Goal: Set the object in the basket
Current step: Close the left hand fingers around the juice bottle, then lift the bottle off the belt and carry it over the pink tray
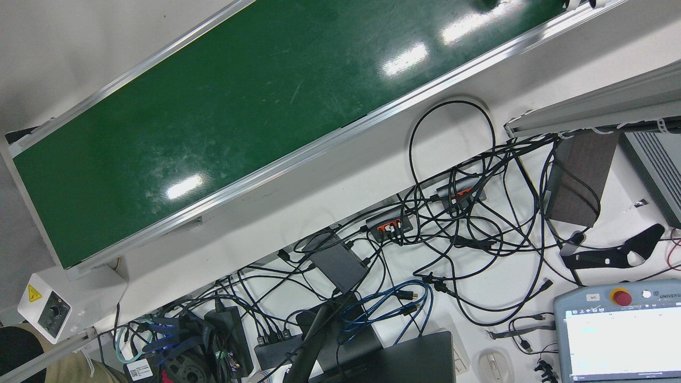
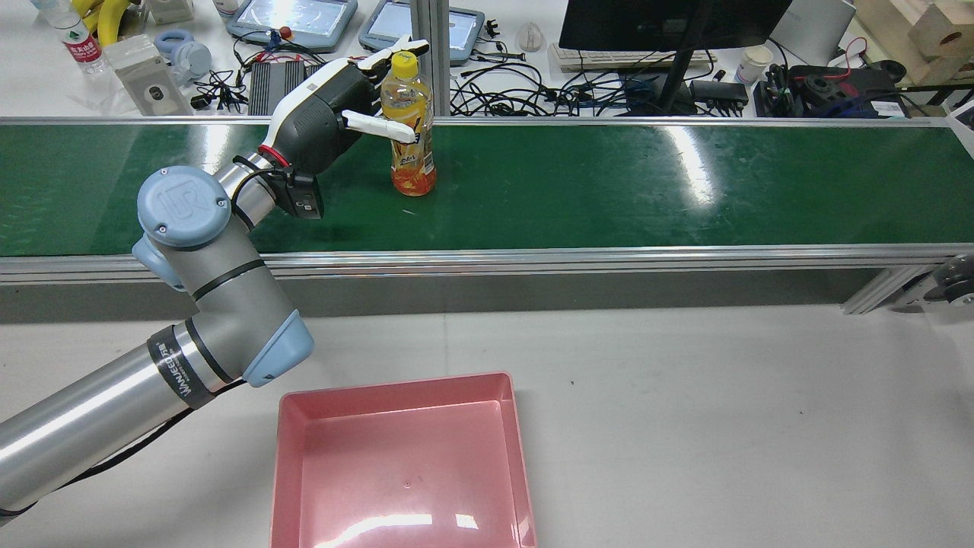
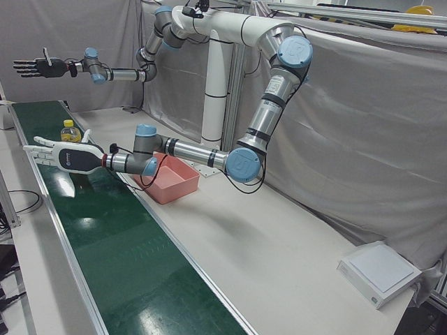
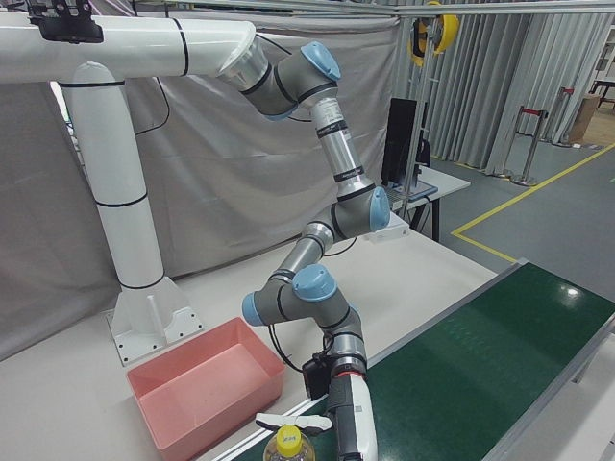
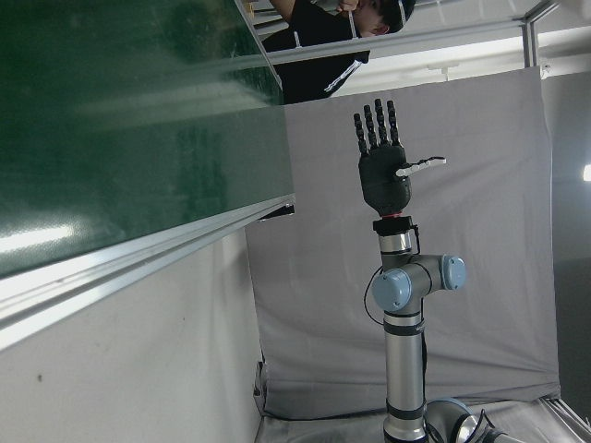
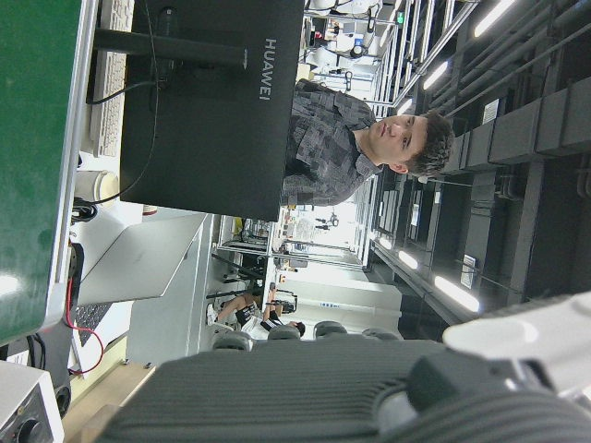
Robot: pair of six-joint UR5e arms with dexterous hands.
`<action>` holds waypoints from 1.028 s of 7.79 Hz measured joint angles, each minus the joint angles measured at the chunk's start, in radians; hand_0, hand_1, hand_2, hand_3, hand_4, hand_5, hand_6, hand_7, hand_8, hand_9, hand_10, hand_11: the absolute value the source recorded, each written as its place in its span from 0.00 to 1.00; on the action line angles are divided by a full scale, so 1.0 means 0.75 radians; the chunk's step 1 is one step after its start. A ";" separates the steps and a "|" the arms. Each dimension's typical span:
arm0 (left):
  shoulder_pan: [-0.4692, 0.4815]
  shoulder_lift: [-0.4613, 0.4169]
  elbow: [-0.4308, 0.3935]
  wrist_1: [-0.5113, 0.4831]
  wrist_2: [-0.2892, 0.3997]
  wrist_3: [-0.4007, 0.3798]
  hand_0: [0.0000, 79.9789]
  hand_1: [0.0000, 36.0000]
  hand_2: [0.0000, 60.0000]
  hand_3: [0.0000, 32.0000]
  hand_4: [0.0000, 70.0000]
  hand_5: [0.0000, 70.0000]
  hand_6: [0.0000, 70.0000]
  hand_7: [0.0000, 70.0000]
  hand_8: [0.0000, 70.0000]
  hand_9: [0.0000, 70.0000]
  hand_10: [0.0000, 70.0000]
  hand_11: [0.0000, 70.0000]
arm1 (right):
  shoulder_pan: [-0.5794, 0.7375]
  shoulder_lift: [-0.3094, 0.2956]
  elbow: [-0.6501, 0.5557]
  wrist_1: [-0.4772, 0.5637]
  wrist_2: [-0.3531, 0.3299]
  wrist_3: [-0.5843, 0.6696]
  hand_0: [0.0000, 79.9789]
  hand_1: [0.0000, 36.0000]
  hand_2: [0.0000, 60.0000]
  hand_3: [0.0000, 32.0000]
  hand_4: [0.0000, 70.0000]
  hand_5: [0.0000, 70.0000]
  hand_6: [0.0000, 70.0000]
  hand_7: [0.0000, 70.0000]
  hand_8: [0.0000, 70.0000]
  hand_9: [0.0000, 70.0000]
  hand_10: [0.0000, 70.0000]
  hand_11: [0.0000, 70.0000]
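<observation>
The left hand is spread open beside the orange juice bottle on the green belt, maybe touching it. The right hand is open, high above the belt.

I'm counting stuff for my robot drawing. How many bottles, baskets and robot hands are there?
Bottles: 2
Pink basket: 1
Robot hands: 2, the left hand and the right hand
Total: 5
</observation>
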 measured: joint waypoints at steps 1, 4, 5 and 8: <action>0.000 0.001 0.000 0.000 0.001 0.000 0.67 0.38 0.00 0.00 0.23 0.21 0.02 0.01 0.11 0.12 0.08 0.15 | 0.000 0.000 0.000 0.001 0.000 0.000 0.00 0.00 0.00 0.00 0.00 0.00 0.00 0.00 0.00 0.00 0.00 0.00; 0.001 0.001 -0.004 0.013 0.022 0.000 0.66 0.41 0.00 0.00 0.24 0.24 0.03 0.02 0.12 0.14 0.10 0.17 | 0.000 0.000 -0.001 0.001 0.000 0.000 0.00 0.00 0.00 0.00 0.00 0.00 0.00 0.00 0.00 0.00 0.00 0.00; 0.001 0.001 -0.006 0.018 0.031 0.000 0.66 0.47 0.14 0.00 0.25 0.31 0.05 0.03 0.14 0.16 0.14 0.22 | 0.000 0.000 -0.001 0.001 0.000 0.000 0.00 0.00 0.00 0.00 0.00 0.00 0.00 0.00 0.00 0.00 0.00 0.00; 0.000 -0.001 -0.024 0.052 0.037 -0.013 0.81 0.98 1.00 0.00 1.00 1.00 1.00 1.00 1.00 1.00 1.00 1.00 | 0.000 0.000 0.000 0.000 0.000 0.000 0.00 0.00 0.00 0.00 0.00 0.00 0.00 0.00 0.00 0.00 0.00 0.00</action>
